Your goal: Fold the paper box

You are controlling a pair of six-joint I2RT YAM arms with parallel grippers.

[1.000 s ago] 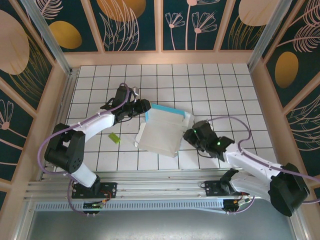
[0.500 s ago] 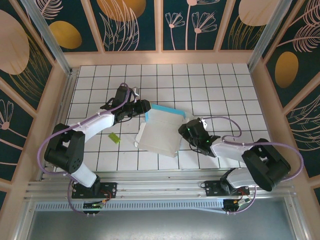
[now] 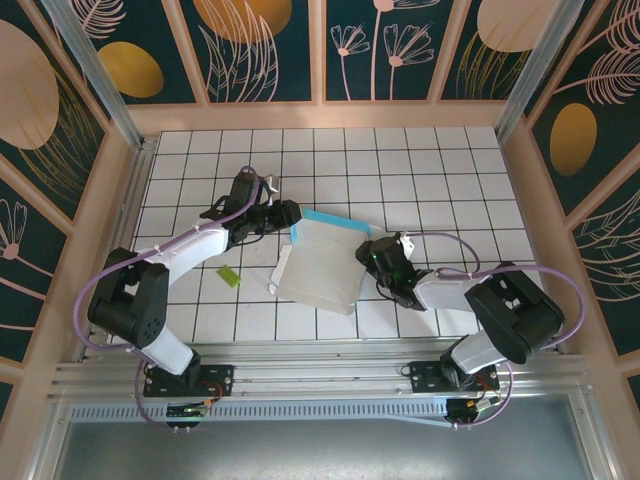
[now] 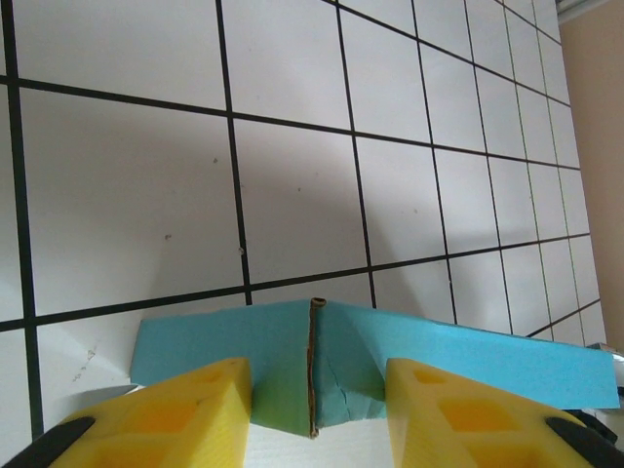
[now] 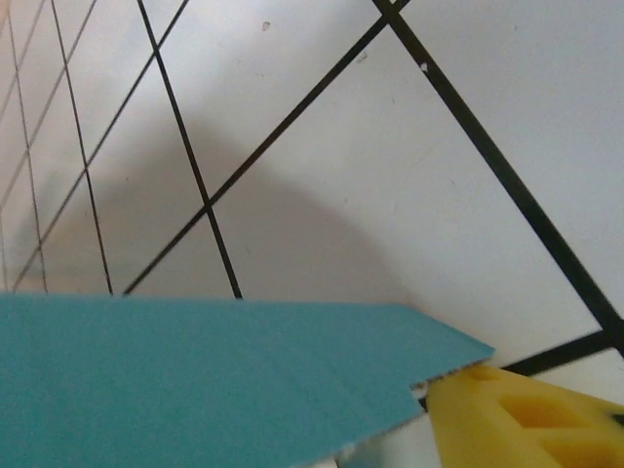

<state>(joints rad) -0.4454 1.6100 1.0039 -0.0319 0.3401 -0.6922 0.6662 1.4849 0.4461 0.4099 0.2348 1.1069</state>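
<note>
At the centre of the white tiled table with black grid lines (image 3: 420, 170), slightly toward the near edge, lies the thin cardboard paper box, turquoise-blue outside and white inside (image 3: 320, 262). Its white inner face is up. A turquoise strip runs along its 12 o'clock edge, and a narrow white flap projects on its 9 o'clock side. The box sits slightly rotated against the grid.

The left gripper (image 3: 293, 216) is at the 10 o'clock corner of the box, touching or just beside the end of the turquoise strip. In the left wrist view, its two yellow foam fingers (image 4: 166, 414) are spread apart. The turquoise flap stands across the gap between them, with a vertical fold seam near the middle of that gap. Neither finger is seen pressing on the flap.

The right gripper (image 3: 368, 254) is at the 3 o'clock edge of the box, at the end of the turquoise strip. In the right wrist view, one yellow finger (image 5: 526, 419) sits just beside a notched corner of the turquoise panel (image 5: 214, 370). This gripper's fingers are spread, not closed on the cardboard.

A small yellow-green piece (image 3: 229, 276) lies on the tiles at 9 o'clock from the box, apart from it.
</note>
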